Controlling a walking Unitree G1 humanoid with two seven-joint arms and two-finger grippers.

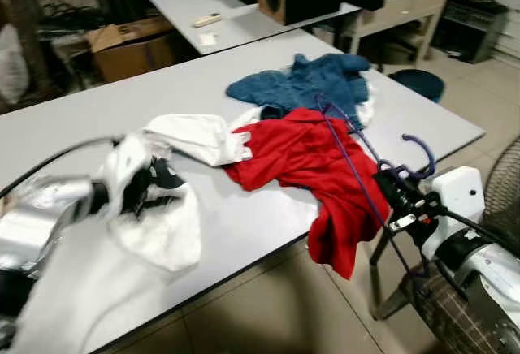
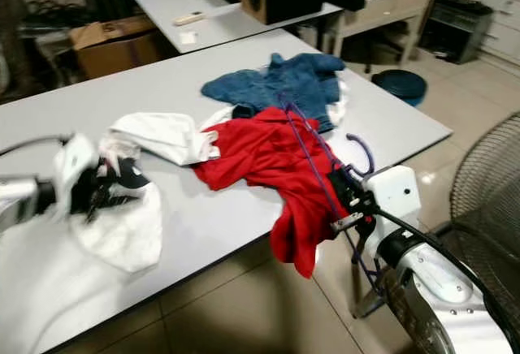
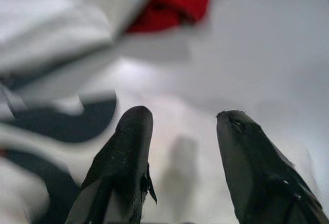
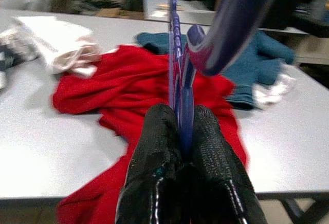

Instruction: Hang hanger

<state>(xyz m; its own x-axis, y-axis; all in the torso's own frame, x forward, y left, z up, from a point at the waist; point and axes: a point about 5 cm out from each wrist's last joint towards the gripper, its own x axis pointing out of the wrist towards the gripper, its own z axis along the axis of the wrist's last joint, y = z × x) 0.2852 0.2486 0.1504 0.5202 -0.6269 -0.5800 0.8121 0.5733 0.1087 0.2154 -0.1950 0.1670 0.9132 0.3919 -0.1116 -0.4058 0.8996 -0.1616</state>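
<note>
— At the near right corner of the grey table, what is the right tool doing?

— Its two black fingers are pressed together on the neck of a purple hanger, just below the hook. In the right wrist view the thin purple bars rise straight out from between the fingertips.

— Which way does the hanger lie?

— Its hook curves up and over just beyond the tool, off the table's edge. From the grip, the long thin frame runs away from the robot and toward its left, slanting across the red garment as far as the blue garment. So the long axis runs diagonally, from the near right edge toward the table's middle. Whether the far end is threaded into the red cloth or lies on it, I cannot tell.

— And the red garment itself?

— Spread on the table with one part drooping over the front edge, next to the right tool. The blue garment lies behind it, touching it.

— The other arm?

— The left tool is blurred in the head views, over the table's left part. Its wrist view shows the fingers spread apart with nothing between them. White cloth lies bunched beside it, and more white cloth lies touching the red garment.
</note>
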